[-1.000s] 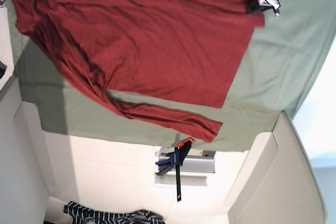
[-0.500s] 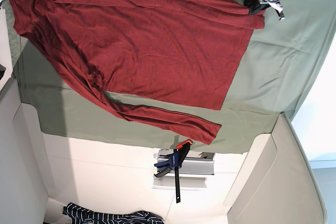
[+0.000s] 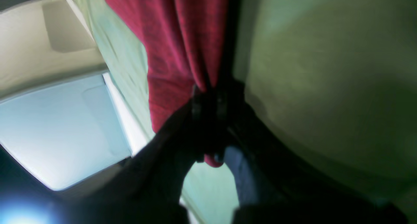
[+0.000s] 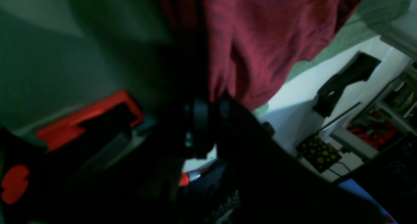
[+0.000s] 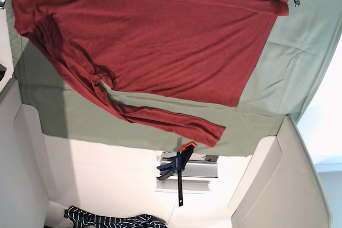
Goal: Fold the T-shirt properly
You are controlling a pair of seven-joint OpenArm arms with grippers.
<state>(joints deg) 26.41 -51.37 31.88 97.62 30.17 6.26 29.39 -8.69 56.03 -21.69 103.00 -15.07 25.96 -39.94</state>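
The dark red long-sleeved T-shirt (image 5: 160, 41) lay spread across the olive-green cloth-covered table (image 5: 288, 68), with one sleeve stretched along the cloth's lower edge in the base view. The left gripper (image 3: 208, 97) was clamped on a bunched corner of the shirt. The right gripper (image 4: 208, 108) pinched fabric at the opposite corner. An orange-and-blue bar clamp (image 5: 180, 172) sat beyond the cloth.

No writing, label, brand, number or sign can be read on the dark red long-sleeved cloth shirt (image 5: 160, 41), the green cloth table cover (image 5: 291, 73) or the blue and orange bar clamp (image 5: 180, 172).
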